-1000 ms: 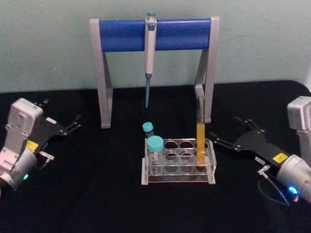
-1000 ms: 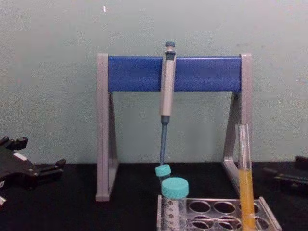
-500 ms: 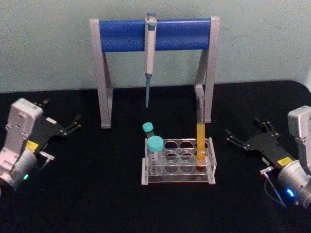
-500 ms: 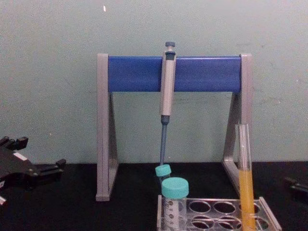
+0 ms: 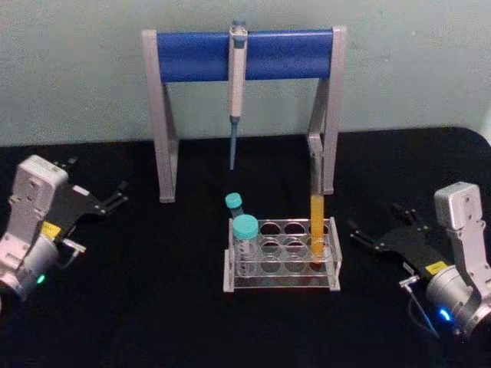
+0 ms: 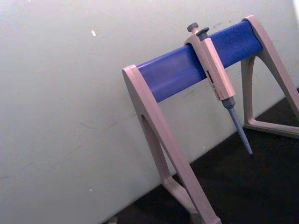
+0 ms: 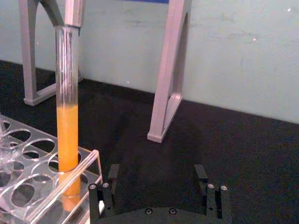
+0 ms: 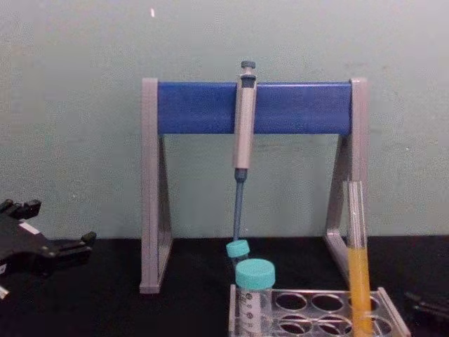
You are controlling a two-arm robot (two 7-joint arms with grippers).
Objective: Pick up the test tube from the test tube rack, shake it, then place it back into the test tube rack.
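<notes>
Rack (image 5: 281, 261) in front of you holds the half-orange tube (image 5: 316, 218) upright at its right end, with both end effectors (image 5: 367, 236) (image 5: 116, 199) released, well apart.

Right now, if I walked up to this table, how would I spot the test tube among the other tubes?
Find the tall grey stand with the blue bar; in front of it sits a clear plastic rack. The test tube stands upright in a hole at the rack's right end. It is tall, thin, capless and half full of orange liquid, while the tubes at the left end are shorter with teal caps.
</notes>
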